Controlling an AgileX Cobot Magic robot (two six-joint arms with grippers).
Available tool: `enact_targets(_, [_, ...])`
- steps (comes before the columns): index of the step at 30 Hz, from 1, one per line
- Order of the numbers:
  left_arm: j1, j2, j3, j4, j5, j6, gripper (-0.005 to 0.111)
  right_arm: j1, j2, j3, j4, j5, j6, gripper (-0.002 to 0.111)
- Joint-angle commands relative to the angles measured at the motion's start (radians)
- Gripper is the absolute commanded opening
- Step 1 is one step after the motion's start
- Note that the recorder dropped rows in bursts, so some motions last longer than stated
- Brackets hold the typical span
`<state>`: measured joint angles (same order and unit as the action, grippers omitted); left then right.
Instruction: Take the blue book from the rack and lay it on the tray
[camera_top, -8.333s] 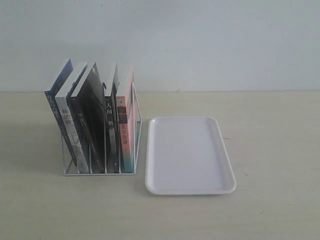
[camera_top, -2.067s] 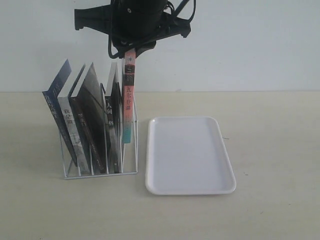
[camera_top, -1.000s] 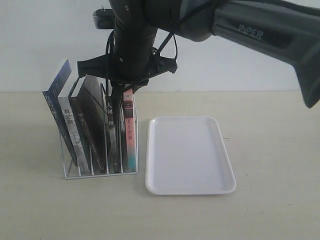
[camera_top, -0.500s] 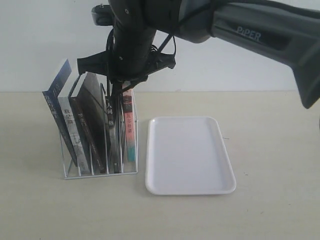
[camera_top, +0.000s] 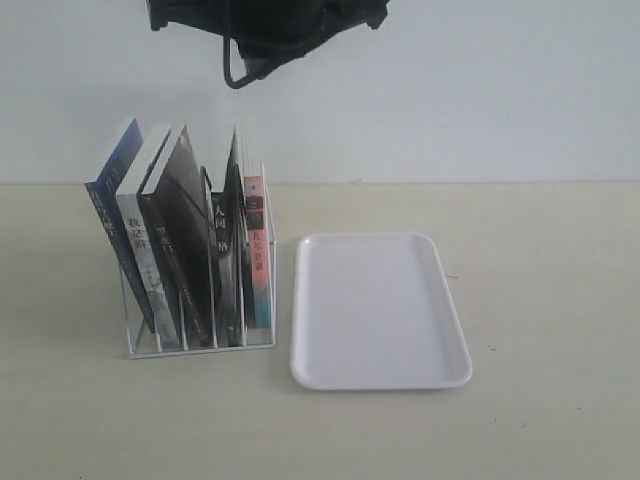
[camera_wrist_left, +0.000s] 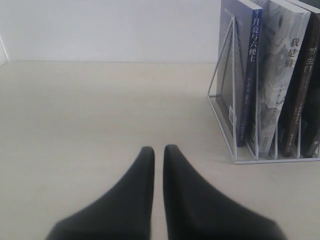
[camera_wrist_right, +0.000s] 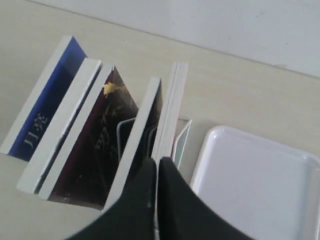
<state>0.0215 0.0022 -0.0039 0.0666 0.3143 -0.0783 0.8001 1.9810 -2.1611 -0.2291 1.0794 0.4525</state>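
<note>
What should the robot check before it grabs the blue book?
1. Blue book standing in the rack's end slot: ok.
2. Tray has room for it: ok.
3. Right gripper open: not ok, shut.
4. Right gripper above the blue book: not ok, it is over the rack's other end.
5. Left gripper out of the way: ok.

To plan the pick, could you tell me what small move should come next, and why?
Probably shift the right hand, shut over the rack, toward the blue book at the row's left end and open it; the tray holds nothing.
</note>
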Motion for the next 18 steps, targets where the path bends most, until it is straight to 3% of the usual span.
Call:
enact_targets(1, [-0.008, -0.002, 0.004, 0.003, -0.008, 0.004, 0.006, 0.0, -0.014, -0.005, 0.154, -0.001, -0.171, 0.0])
enact_targets(4, [-0.008, -0.002, 0.004, 0.003, -0.008, 0.004, 0.006, 0.036, -0.014, -0.005, 0.319, 0.003, -0.342, 0.0])
enact_targets(8, [-0.008, -0.002, 0.004, 0.003, -0.008, 0.004, 0.006, 0.166, -0.014, -0.005, 0.298, 0.001, -0.393, 0.0])
enact_targets(11, [-0.008, -0.002, 0.004, 0.003, -0.008, 0.004, 0.006, 0.287, -0.01, -0.005, 0.133, -0.025, -0.38, 0.0])
enact_targets(14, [-0.008, -0.002, 0.004, 0.003, -0.008, 0.004, 0.006, 0.378, 0.002, -0.005, -0.224, -0.028, -0.132, 0.0])
enact_targets(16, [-0.008, -0.002, 0.004, 0.003, -0.008, 0.004, 0.006, 0.392, 0.019, -0.005, -0.437, 0.015, 0.05, 0.0])
enact_targets(18, [-0.008, -0.002, 0.004, 0.003, -0.008, 0.004, 0.006, 0.373, 0.029, -0.005, -0.438, 0.041, 0.064, 0.0])
